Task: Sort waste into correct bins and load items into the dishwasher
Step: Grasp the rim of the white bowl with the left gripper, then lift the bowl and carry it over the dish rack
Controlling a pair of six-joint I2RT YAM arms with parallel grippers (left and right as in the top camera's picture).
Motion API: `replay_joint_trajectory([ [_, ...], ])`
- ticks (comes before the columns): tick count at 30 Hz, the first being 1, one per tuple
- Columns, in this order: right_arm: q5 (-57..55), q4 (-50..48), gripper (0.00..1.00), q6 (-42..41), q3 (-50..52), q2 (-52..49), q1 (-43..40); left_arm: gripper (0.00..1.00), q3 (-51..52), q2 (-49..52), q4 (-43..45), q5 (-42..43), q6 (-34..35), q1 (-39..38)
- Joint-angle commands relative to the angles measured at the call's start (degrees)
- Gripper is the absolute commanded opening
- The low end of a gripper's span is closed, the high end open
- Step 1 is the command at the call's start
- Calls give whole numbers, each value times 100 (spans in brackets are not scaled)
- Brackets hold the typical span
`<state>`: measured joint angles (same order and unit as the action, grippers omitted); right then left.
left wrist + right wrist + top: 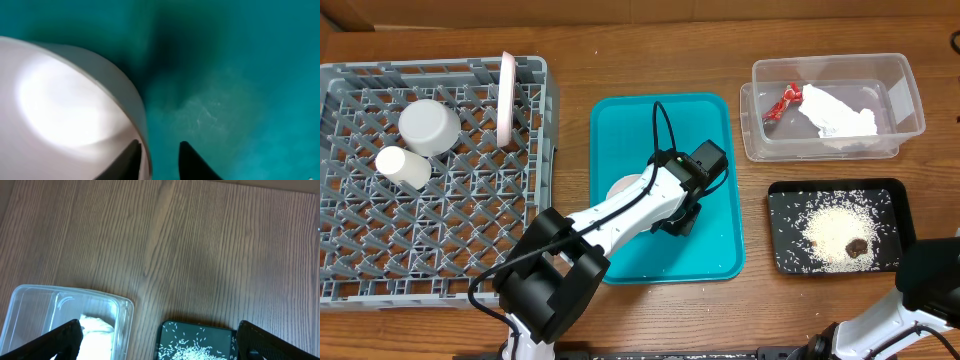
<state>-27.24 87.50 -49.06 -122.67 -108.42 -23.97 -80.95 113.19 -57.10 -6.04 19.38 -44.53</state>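
The rim of a white bowl sat between the left jaws. Well left of them, the grey rack held another bowl, a cup on its side and the plate on edge. Right of them, the clear tub held the red wrapper and napkin; the black tray, rice and a brown scrap.

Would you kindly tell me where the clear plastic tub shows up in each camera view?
Overhead: the clear tub sits at upper right, above the black tray.
Left wrist: not in it.
Right wrist: the clear tub is at lower left, cut off by the bottom edge.
Shared landmark: the black tray with rice, beside the tub in both views.
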Motion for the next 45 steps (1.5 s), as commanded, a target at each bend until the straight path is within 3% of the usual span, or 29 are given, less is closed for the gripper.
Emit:
replay_joint_trajectory([
  [1, -55, -24, 100, -7, -105, 160, 0, 13, -20, -4, 24, -52, -7, 2],
  [2, -55, -24, 100, -7, -105, 160, 0, 6, -20, -4, 24, -52, -9, 2],
  [3, -55, -26, 100, -7, -105, 160, 0, 4, -20, -4, 22, -52, -9, 2],
  [7, -55, -24, 100, -7, -105, 160, 0, 4, -140, -28, -111, -37, 170, 28],
  [11, -55, -24, 100, -7, -105, 160, 0, 4, -793, -175, -817, -52, 627, 157],
  [16, -55, -24, 100, -7, -105, 160, 0, 4, -1773, -647, -1615, -50, 664, 522],
  [21, -55, -24, 100, -7, -105, 160, 0, 4, -2155, -1484, -2131, -4, 656, 1331],
  [25, -55, -24, 100, -7, -105, 160, 0, 4, -2153, -2253, -2494, 334, 601, 2448],
  [29, -55, -24, 100, -7, -105, 160, 0, 4, -2153, -2756, -2522, 1401, -164, 3891],
  [36, -55, -24, 100, -7, -105, 160, 0, 4, -1834, -2717, -2741, 4334, -1961, 6824],
  [45, -52, -26, 100, -7, -105, 160, 0, 4, -133, -2592, -2295, 7759, -4116, 9252],
])
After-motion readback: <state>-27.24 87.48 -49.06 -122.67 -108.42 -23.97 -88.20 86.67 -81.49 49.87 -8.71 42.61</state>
